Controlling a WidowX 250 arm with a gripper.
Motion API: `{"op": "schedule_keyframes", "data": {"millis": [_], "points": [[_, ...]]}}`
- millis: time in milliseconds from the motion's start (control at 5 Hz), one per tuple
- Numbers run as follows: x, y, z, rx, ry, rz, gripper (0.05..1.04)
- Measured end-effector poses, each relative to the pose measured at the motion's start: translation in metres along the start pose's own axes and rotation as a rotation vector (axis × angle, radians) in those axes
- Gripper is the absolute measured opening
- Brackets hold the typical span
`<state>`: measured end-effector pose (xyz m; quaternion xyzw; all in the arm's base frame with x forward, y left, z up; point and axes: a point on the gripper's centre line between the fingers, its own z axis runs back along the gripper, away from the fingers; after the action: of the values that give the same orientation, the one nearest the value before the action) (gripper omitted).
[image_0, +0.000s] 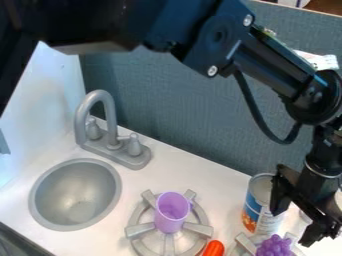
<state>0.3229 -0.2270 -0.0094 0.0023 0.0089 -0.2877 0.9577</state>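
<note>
Camera view. Gripper (292, 228), black: at the right, near side, fingers apart, above the desk (230, 192). Purple grapes (274, 246): on the right burner grate (245, 244), near the fingertips. Can (257, 205), label blue and white: upright, just left of the gripper. Purple cup (172, 212) (open end up): on the left burner grate (139, 230). Orange item (214, 248): beside that grate. Grey sink (75, 194) and faucet (110, 120): left.

No text can be read. The can (263, 183) at the lower right of the frame has a blue, white and orange label (253, 206) with print on it, too small and blurred to make out.
</note>
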Motion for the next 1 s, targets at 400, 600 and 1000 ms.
{"op": "schedule_keyframes", "data": {"millis": [400, 600, 1000], "points": [[-0.003, -0.005, -0.020, -0.044, 0.026, -0.010, 1.001], [0.009, -0.003, -0.018, -0.051, -0.020, -0.009, 1.001], [0.034, 0.005, -0.034, -0.037, -0.047, 0.053, 1.001]]}}
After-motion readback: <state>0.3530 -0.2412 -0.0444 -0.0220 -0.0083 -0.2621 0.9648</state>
